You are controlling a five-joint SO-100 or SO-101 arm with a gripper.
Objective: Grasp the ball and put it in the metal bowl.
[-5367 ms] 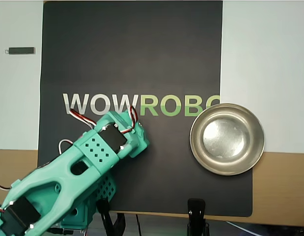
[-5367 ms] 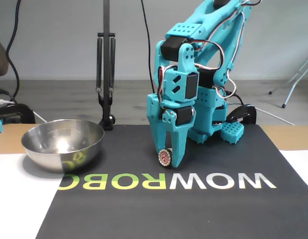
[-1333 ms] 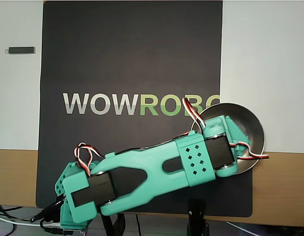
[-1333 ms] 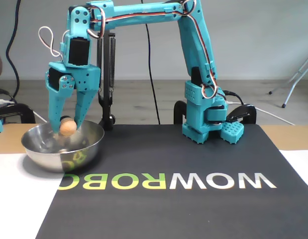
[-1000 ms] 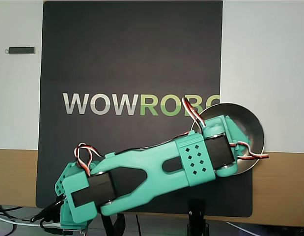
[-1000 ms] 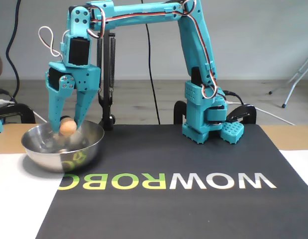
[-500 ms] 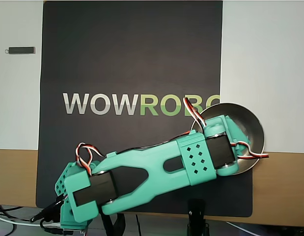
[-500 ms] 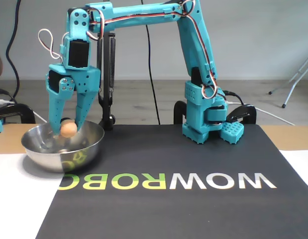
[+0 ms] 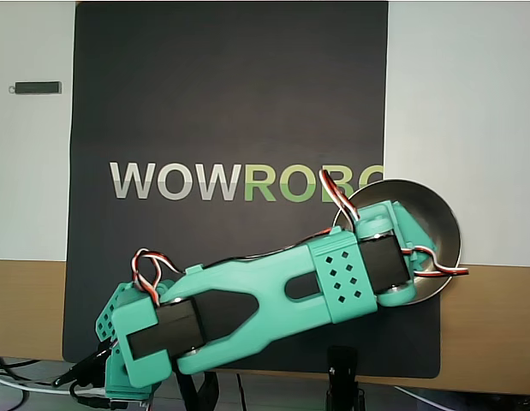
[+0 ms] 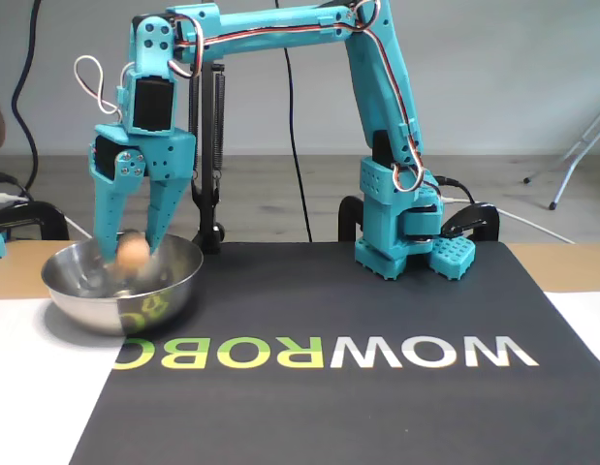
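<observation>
- In the fixed view the jaws hang over the metal bowl, tips dipping just inside its rim.
- The ball sits between the two tips, above the bowl's floor; it looks slightly blurred, so I cannot tell whether the jaws clamp it or have just parted.
- The overhead view shows only the arm covering the bowl; the ball is hidden there.
- Judged step: release over the bowl. Next: spread the jaws fully, then lift straight up clear of the rim.
</observation>
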